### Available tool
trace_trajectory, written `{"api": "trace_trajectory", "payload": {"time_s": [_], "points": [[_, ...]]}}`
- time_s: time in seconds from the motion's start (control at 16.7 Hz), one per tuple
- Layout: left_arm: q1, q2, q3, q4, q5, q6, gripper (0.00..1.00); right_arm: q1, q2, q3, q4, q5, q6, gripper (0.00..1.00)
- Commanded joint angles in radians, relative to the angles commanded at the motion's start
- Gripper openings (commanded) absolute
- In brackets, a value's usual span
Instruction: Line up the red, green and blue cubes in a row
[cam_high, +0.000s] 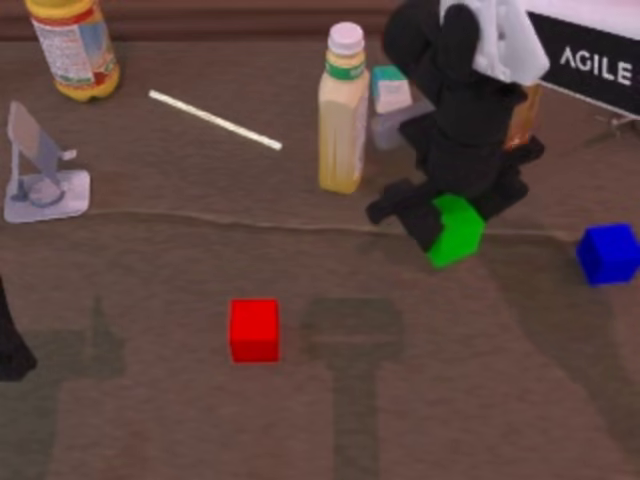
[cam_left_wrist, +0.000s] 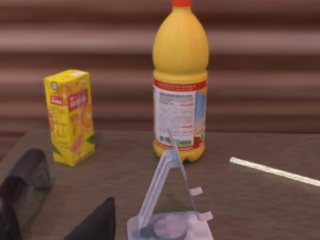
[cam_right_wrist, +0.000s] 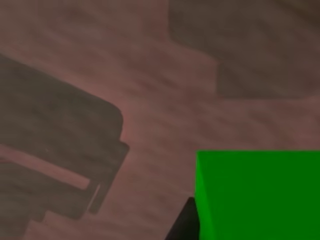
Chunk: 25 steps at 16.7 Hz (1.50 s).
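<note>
One cube airborne: right hand (cam_high: 440, 215) grasping green cube (cam_high: 457, 230); lower squarely beside red cube (cam_high: 254, 329), edges aligned.

Lighting even and moderately bright, no glare; soft-edged dark shadows on the table (cam_high: 150, 420) lie just beside the red cube (cam_high: 254, 329), one to its right and one to its left, and all three views are slightly soft throughout.
</note>
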Motion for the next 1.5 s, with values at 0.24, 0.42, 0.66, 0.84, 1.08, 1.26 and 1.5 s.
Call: {"api": "trace_trajectory", "payload": {"time_s": [0.24, 0.42, 0.66, 0.84, 1.08, 1.26, 1.5], "points": [[0.0, 0.0, 0.0, 0.0, 0.0, 0.0, 1.0, 0.106, 0.003, 0.019, -0.028, 0.001, 0.299, 0.0], [0.0, 0.0, 0.0, 0.0, 0.0, 0.0, 1.0, 0.187, 0.002, 0.031, -0.047, 0.001, 0.526, 0.0], [0.0, 0.0, 0.0, 0.0, 0.0, 0.0, 1.0, 0.261, -0.016, 0.038, -0.053, 0.003, 0.702, 0.0], [0.0, 0.0, 0.0, 0.0, 0.0, 0.0, 1.0, 0.272, -0.021, 0.039, -0.053, 0.004, 0.726, 0.0], [0.0, 0.0, 0.0, 0.0, 0.0, 0.0, 1.0, 0.268, -0.017, 0.034, -0.048, 0.003, 0.726, 0.0], [0.0, 0.0, 0.0, 0.0, 0.0, 0.0, 1.0, 0.269, -0.004, -0.02, 0.022, 0.003, 0.727, 0.0], [0.0, 0.0, 0.0, 0.0, 0.0, 0.0, 1.0, 0.273, 0.028, -0.126, 0.167, 0.004, 0.729, 0.0]]}}
